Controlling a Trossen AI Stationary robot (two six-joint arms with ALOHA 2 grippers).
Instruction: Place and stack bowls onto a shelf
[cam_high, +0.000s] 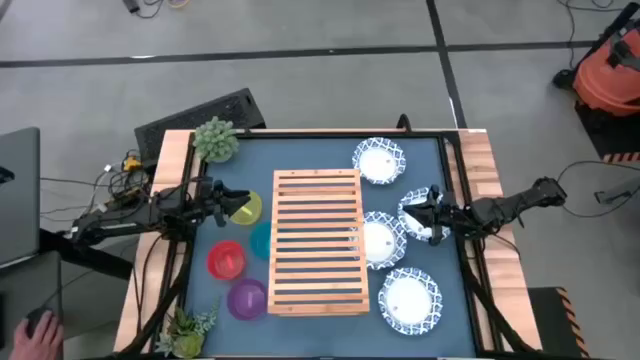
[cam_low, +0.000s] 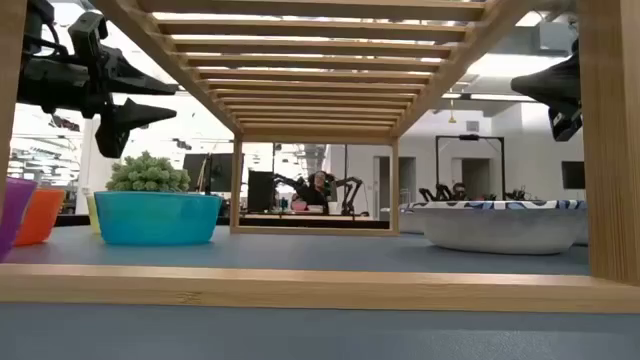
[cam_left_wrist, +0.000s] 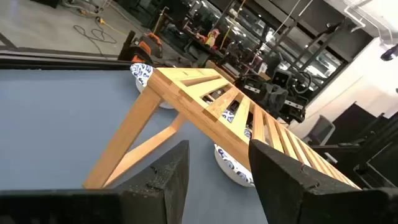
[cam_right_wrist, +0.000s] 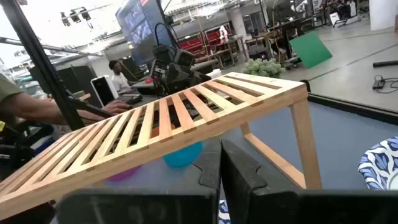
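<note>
Overhead layout. The shelf (cam_high: 318, 241), a light-wood rack of parallel slats on legs, stands mid-bench. To its left lie my plain bowls: yellow bowl (cam_high: 245, 208), teal bowl (cam_high: 261, 240) partly under the rack's edge, red bowl (cam_high: 225, 260), purple bowl (cam_high: 247, 299). Four white dishes with blue patterned rims (cam_high: 409, 299) lie along its right side. My left tool (cam_high: 222, 197), fingers spread, hovers by the yellow bowl; my right tool (cam_high: 418, 215), fingers pressed together, hangs over one dish.

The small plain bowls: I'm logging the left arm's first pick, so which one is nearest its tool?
The yellow bowl: it sits right at the left tool, while the teal, red and purple ones lie farther off.
</note>
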